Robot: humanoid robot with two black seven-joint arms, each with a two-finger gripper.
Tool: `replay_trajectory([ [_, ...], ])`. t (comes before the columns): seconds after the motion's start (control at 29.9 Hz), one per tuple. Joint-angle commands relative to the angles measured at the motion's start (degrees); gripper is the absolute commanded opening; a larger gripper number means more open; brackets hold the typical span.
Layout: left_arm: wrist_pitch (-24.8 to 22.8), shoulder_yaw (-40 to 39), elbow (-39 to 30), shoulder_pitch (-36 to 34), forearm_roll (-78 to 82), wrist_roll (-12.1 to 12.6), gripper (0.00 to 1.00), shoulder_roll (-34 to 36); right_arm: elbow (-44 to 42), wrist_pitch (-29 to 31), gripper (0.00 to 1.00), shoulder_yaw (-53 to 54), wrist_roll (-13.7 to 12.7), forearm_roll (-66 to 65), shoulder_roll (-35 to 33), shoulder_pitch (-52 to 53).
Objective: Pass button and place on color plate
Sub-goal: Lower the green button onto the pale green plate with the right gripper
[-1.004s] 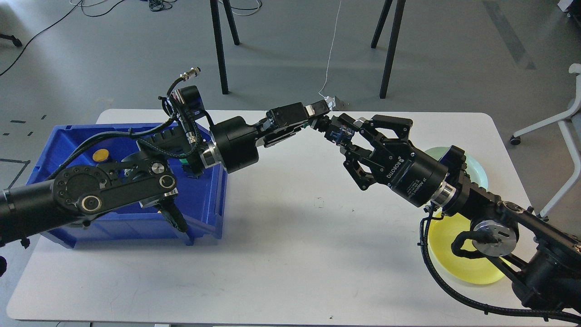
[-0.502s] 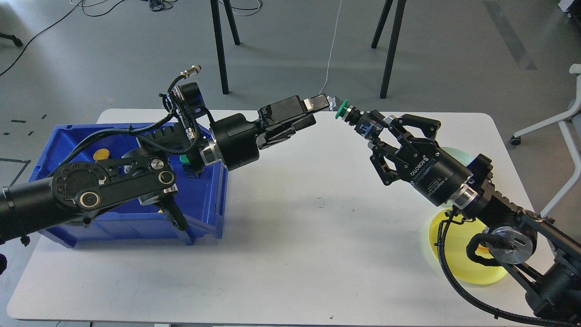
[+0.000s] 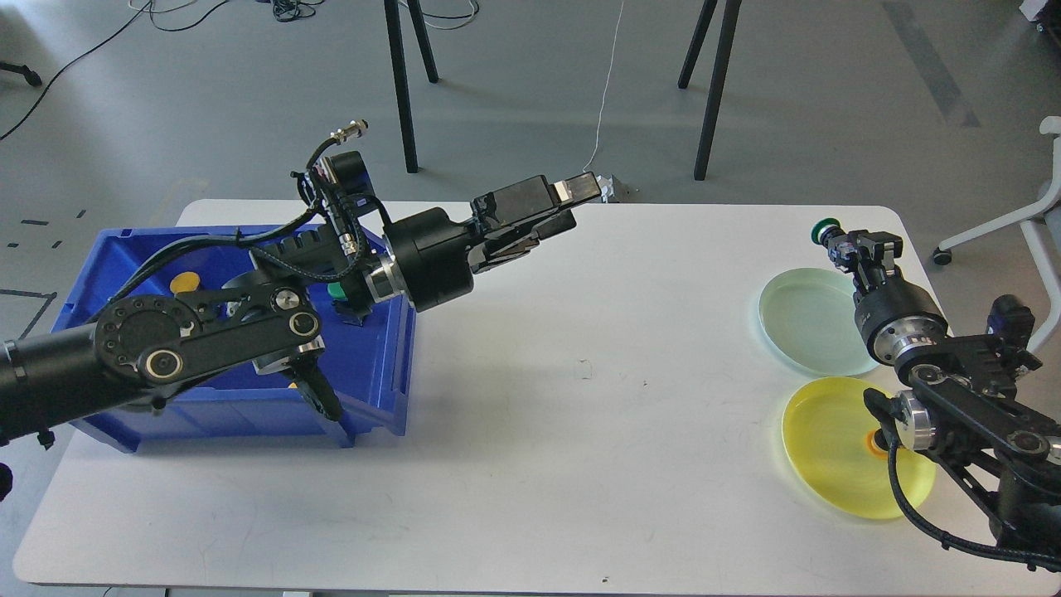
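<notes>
From the head view, the green button (image 3: 826, 228) is held clamped in the right tool (image 3: 854, 246), raised near the bench's (image 3: 530, 464) far right edge, just beyond the pale green plate (image 3: 808, 322). The yellow plate (image 3: 837, 452) lies nearer. The left tool (image 3: 576, 199) is seen empty, fingers slightly parted, above the bench beside the blue bin (image 3: 377, 365).
</notes>
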Motion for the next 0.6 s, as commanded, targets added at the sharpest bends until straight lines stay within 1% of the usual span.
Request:
replay_trajectory([
  [0.0,0.09,-0.06,0.03,0.09,-0.09,0.00,0.89,0.01,-5.60,-0.49,0.03,-6.40,-0.73,-0.66,0.74,3.48],
  [0.1,0.09,-0.06,0.03,0.09,-0.61,0.00,0.90,0.01,-7.11,-0.49,0.17,-8.51,-1.17,-0.66,0.92,4.20],
  [0.17,0.09,-0.06,0.03,0.09,-0.61,0.00,0.89,0.01,-7.02,-0.49,0.34,-8.69,-1.25,-0.58,0.92,4.20],
  [0.2,0.09,-0.06,0.03,0.09,-0.61,0.00,0.89,0.01,-7.02,-0.49,0.39,-8.78,-1.25,-0.49,0.92,4.20],
  [0.3,0.09,-0.06,0.03,0.09,-0.61,0.00,0.90,0.01,-7.02,-0.49,0.48,-8.78,-1.25,-0.49,0.92,3.76],
  [0.37,0.09,-0.06,0.03,0.09,-0.70,0.00,0.90,0.01,-7.02,-0.49,0.50,-8.70,-1.25,-0.40,0.92,3.58],
  [0.47,0.09,-0.06,0.03,0.09,-0.70,0.00,0.89,0.01,-6.67,-0.49,0.57,-8.69,-1.25,-0.31,0.92,3.49],
  [0.54,0.09,-0.06,0.03,0.09,-0.70,0.00,0.89,0.01,-6.50,-0.49,0.67,-8.61,-1.25,-0.23,0.92,3.49],
  [0.57,0.09,-0.06,0.03,0.09,-0.70,0.00,0.89,0.01,-6.41,-0.49,0.70,-8.43,-1.25,-0.22,0.92,3.49],
])
